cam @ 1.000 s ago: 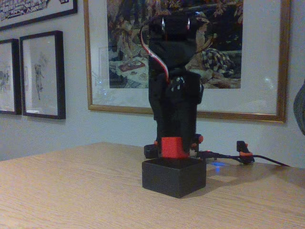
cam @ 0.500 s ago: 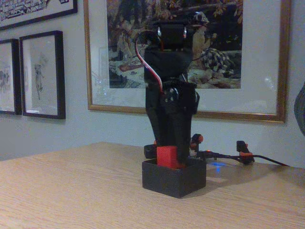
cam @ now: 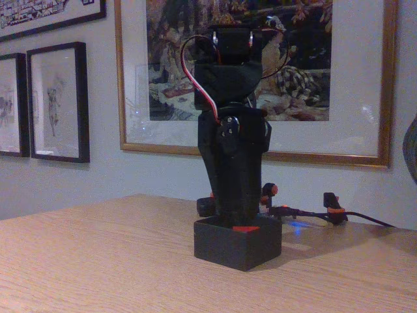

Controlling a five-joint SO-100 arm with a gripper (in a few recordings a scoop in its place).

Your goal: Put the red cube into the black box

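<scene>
Fixed view, left to right. Two black-framed pictures (cam: pixel 55 101) hang on the wall at the left. A wooden counter (cam: pixel 98 261) spans the foreground. A large gold-framed painting (cam: pixel 313 78) hangs behind the centre. The black arm (cam: pixel 231 130) stands upright at centre, its claw (cam: pixel 236 218) lowered into the black box (cam: pixel 238 244); whether the claw is wide or narrow cannot be told. The red cube (cam: pixel 245 229) sits inside the box, only its top edge showing above the rim, just beside the claw tip. A black cable (cam: pixel 339 215) with orange connectors lies right of the box.
</scene>
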